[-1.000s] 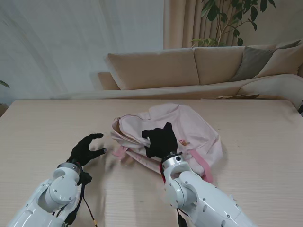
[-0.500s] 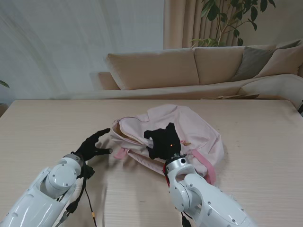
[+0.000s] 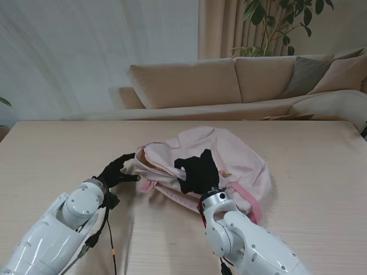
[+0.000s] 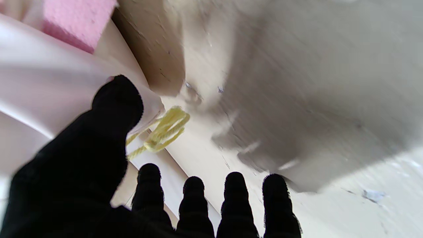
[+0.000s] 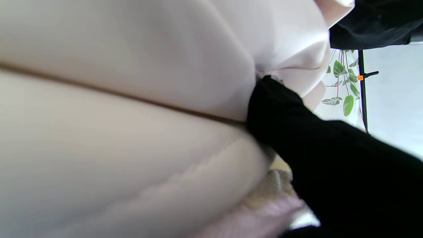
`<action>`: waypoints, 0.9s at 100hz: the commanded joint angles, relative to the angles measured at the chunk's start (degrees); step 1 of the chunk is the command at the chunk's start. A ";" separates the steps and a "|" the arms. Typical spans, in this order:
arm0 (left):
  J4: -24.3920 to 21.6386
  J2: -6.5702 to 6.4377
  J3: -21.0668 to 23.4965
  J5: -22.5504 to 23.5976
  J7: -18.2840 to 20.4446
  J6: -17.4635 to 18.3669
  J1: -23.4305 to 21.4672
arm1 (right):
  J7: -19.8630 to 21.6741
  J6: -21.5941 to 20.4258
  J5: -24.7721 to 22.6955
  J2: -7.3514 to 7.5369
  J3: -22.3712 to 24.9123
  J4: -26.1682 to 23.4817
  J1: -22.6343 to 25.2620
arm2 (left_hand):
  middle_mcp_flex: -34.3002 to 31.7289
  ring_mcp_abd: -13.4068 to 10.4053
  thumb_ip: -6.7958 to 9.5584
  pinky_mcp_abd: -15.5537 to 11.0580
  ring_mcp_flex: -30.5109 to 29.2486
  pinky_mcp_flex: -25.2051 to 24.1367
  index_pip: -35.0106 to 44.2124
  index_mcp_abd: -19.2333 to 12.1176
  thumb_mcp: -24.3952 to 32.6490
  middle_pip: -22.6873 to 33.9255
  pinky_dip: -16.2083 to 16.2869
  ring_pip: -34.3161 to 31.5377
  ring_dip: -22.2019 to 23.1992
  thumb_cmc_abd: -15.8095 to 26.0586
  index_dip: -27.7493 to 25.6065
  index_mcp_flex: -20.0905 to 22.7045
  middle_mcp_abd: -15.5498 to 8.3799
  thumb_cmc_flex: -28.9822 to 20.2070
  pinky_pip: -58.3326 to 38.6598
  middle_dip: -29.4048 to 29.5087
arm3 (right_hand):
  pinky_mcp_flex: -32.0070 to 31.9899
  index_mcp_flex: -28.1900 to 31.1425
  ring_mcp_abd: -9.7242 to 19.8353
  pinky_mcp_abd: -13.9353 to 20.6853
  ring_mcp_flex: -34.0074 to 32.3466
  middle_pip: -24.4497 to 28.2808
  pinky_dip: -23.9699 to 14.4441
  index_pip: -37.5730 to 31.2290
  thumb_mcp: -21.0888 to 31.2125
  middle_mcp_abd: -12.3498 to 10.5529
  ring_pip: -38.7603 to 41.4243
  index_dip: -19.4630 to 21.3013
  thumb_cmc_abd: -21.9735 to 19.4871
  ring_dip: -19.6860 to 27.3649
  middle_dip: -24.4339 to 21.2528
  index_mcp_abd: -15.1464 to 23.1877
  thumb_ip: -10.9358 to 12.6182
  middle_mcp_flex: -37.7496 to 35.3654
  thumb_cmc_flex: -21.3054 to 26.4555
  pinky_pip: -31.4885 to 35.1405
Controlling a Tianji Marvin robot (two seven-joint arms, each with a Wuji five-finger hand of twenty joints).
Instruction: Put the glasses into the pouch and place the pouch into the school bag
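Note:
The pink school bag (image 3: pixel 235 152) lies flat in the middle of the table, its opening facing my left. My left hand (image 3: pixel 116 172) is open at the bag's left edge, fingers spread. In the left wrist view its thumb (image 4: pixel 112 109) touches the bag's pale fabric (image 4: pixel 49 82) beside a yellow zipper cord (image 4: pixel 162 130). My right hand (image 3: pixel 198 171) rests on top of the bag near the opening, closed on its fabric (image 5: pixel 132 66), thumb (image 5: pixel 290 122) pressed into a fold. Neither the glasses nor the pouch shows in any view.
The wooden table (image 3: pixel 57 149) stretches wide on both sides. A pink strap (image 3: pixel 249 203) trails from the bag toward me. A beige sofa (image 3: pixel 229 86) and a plant (image 3: pixel 269 23) stand beyond the far edge. A thin cable (image 3: pixel 110 240) hangs along my left forearm.
My left hand has travelled forward and to the right until it reached the bag's left edge. My right hand has stayed on the bag, shifting only slightly.

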State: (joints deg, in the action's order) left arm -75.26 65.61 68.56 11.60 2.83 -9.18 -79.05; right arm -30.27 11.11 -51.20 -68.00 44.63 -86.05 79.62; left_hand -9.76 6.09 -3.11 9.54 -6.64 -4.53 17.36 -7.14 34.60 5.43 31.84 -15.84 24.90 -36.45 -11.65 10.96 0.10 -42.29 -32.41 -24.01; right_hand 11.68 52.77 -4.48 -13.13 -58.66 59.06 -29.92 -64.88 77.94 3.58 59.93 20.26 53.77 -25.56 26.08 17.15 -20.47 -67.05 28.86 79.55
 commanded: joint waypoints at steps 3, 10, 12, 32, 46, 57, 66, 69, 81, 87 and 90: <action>1.32 1.27 -0.22 -0.02 -1.45 -0.36 0.35 | 0.45 -0.73 -0.44 0.07 0.15 -0.53 0.26 | 2.67 -1.20 -2.04 2.79 1.60 0.20 -4.74 1.31 2.46 -1.34 1.39 1.33 0.26 -3.19 2.70 -2.08 -0.50 0.19 0.14 -1.40 | -1.46 3.35 0.79 -0.67 0.34 1.03 -1.45 -1.42 6.47 1.22 1.81 2.12 -0.74 0.72 0.87 4.84 0.32 -0.64 3.39 1.84; 2.13 1.68 -0.52 -0.26 -2.65 -0.44 0.87 | 0.33 -1.06 -0.63 0.12 0.26 -0.47 0.23 | 2.49 -0.96 -2.28 2.89 1.52 0.24 -7.04 2.04 2.50 -1.03 1.63 1.01 0.42 -3.31 3.82 -2.21 -0.38 0.69 -0.55 -1.78 | -1.41 3.30 0.90 -0.60 0.53 1.03 -1.50 -1.38 6.53 1.10 1.82 2.20 -0.75 0.75 0.86 4.89 0.31 -0.57 3.37 1.94; 2.41 1.78 -0.61 -0.35 -2.96 -0.46 1.03 | 0.32 -1.14 -0.57 0.11 0.31 -0.47 0.26 | 2.49 -0.95 -2.28 2.90 1.51 0.27 -7.47 1.97 2.51 -1.04 1.64 1.01 0.41 -3.38 4.02 -2.35 -0.37 0.67 -0.62 -1.79 | -1.47 3.28 0.83 -0.57 0.55 1.03 -1.50 -1.37 6.55 1.10 1.83 2.22 -0.71 0.75 0.86 4.91 0.31 -0.55 3.42 1.95; 5.43 2.24 -1.44 -2.96 -2.19 -0.76 3.27 | 0.09 -2.01 -0.62 0.22 0.68 -0.39 0.46 | 2.61 -0.98 -2.39 3.27 1.70 0.05 -5.33 -1.25 2.34 -1.61 0.57 1.81 0.00 -3.24 2.73 -1.58 -0.30 0.88 1.03 -1.22 | -1.52 3.18 0.93 -0.47 0.69 1.15 -1.62 -1.42 6.64 0.99 1.95 2.48 -0.69 0.77 0.91 5.16 0.27 -0.41 3.36 2.17; 7.32 2.00 -1.98 -6.15 1.92 -0.74 5.10 | -0.07 -2.57 -0.61 0.24 0.68 -0.12 0.38 | 2.82 -1.66 -1.97 2.99 2.04 -0.14 3.62 -4.97 2.15 -2.48 0.59 4.02 -0.81 -2.41 -1.80 -1.73 -0.85 -0.32 4.56 -0.47 | -1.64 3.12 1.03 -0.36 0.85 1.17 -1.67 -1.42 6.66 0.74 2.00 2.62 -0.70 0.78 0.89 5.45 0.25 -0.32 3.31 2.28; 8.64 1.91 -2.49 -8.04 4.24 -0.86 6.30 | -0.08 -2.75 -0.33 0.15 0.52 0.20 0.18 | 2.61 -2.11 -1.68 2.72 2.38 -0.26 13.66 -7.85 1.95 -2.09 1.62 5.65 -1.31 -1.48 -6.54 -2.22 -1.27 -1.00 7.26 -0.07 | -1.69 3.11 1.13 -0.30 1.00 1.18 -1.71 -1.40 6.64 0.70 1.97 2.67 -0.73 0.80 0.89 5.44 0.23 -0.24 3.25 2.35; 9.30 2.05 -2.79 -9.15 4.65 -0.59 6.65 | -0.33 -2.82 -0.20 0.05 0.36 0.50 -0.06 | 1.50 -2.49 -1.40 2.56 2.40 -0.56 22.71 -9.95 2.31 0.04 1.95 5.78 -1.14 -0.33 -10.75 6.26 -1.85 -1.50 9.29 -0.45 | -1.69 2.99 1.25 -0.29 1.05 1.18 -1.76 -1.37 6.61 0.52 1.98 2.76 -0.81 0.81 0.88 5.58 0.21 -0.11 3.17 2.43; 9.38 2.15 -2.87 -9.30 4.46 -0.54 6.64 | -0.44 -2.75 -0.16 0.00 0.30 0.62 -0.17 | 1.04 -2.53 -1.34 2.62 2.38 -0.75 24.37 -9.96 2.46 0.62 2.02 5.74 -1.08 0.24 -11.59 9.77 -1.74 -1.49 9.67 -0.50 | -1.69 2.93 1.28 -0.31 1.16 1.19 -1.77 -1.36 6.61 0.52 1.95 2.79 -0.83 0.82 0.89 5.61 0.21 -0.03 3.16 2.45; 8.80 2.45 -2.54 -11.19 4.24 -0.70 5.87 | -0.91 -2.23 0.15 -0.31 -0.24 1.85 -1.28 | -0.52 -3.20 -2.04 2.23 2.33 -0.93 28.95 -10.55 -1.10 4.86 4.23 5.88 -1.04 2.34 -19.14 21.11 -3.54 -4.40 14.83 1.41 | -1.64 2.67 1.41 -0.14 1.44 1.27 -1.82 -1.31 6.53 0.43 2.01 2.89 -0.89 0.76 0.92 5.61 0.21 0.22 3.11 2.58; 8.07 2.38 -2.30 -11.42 4.32 -0.74 5.10 | -1.24 -1.72 0.27 -0.51 -0.64 2.77 -2.09 | -1.23 -3.36 -1.40 2.08 2.32 -1.02 31.63 -11.82 -8.86 6.57 5.81 5.83 -0.94 3.98 -20.26 24.41 -3.80 -8.78 16.77 2.26 | -1.60 2.33 1.47 -0.06 1.61 1.39 -1.86 -1.36 6.48 0.37 2.06 3.02 -0.97 0.71 0.96 5.60 0.21 0.46 3.07 2.67; 7.67 2.40 -2.13 -11.69 4.18 -0.75 4.68 | -1.47 -1.42 0.29 -0.63 -0.86 3.30 -2.57 | -1.48 -3.45 -0.61 2.03 2.28 -1.11 33.14 -11.98 -11.95 7.44 6.44 5.77 -0.97 4.81 -20.40 25.83 -3.91 -10.45 17.53 2.61 | -1.55 2.26 1.56 0.01 1.69 1.47 -1.90 -1.44 6.47 0.30 2.11 3.10 -1.00 0.67 0.98 5.70 0.21 0.53 3.00 2.75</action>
State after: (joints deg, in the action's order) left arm -67.24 67.43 66.57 -0.12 5.89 -9.61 -72.25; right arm -32.08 9.03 -50.96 -68.00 43.98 -83.54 78.23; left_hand -10.64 4.07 -3.12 -3.51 -5.92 -7.95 45.46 -14.78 29.94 10.63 33.11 -11.03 24.23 -32.53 -29.57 31.70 -1.40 -49.79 -14.87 -22.77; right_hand 11.19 52.77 -4.48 -13.13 -58.38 59.06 -30.53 -64.65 78.52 3.58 60.53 21.70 53.78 -25.52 26.09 17.68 -20.45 -67.05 28.86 80.24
